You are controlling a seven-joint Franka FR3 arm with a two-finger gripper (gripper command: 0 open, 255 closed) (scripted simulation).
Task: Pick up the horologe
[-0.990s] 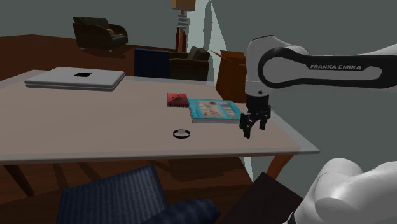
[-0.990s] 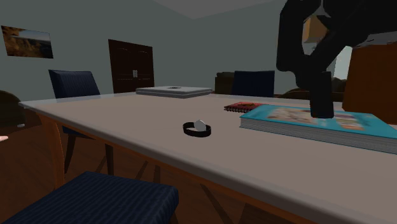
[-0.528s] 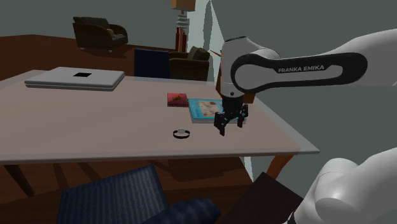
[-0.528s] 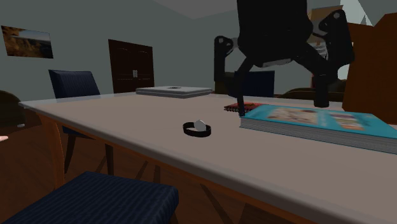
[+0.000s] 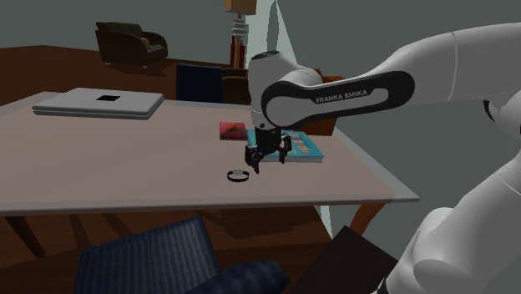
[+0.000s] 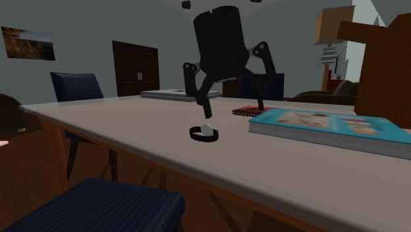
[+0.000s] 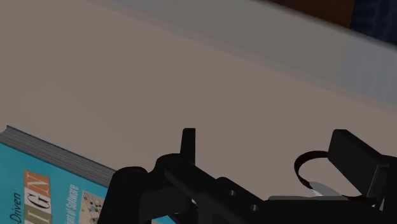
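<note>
The claw (image 5: 265,159) hangs wide open and empty, apparently touching nothing. In the shoulder view the watch (image 5: 239,175) lies on the tabletop (image 5: 125,167) at its eight o'clock. Half a second ago the claw hung over the blue book (image 5: 307,149).

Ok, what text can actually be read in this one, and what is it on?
"FRANKA EMIKA": on the dark link of the arm.
"Driven" and "IGN", cut off at the picture's edge: on the cover of the teal book.
The red booklet and the teal book's fine print: too small to read.
</note>
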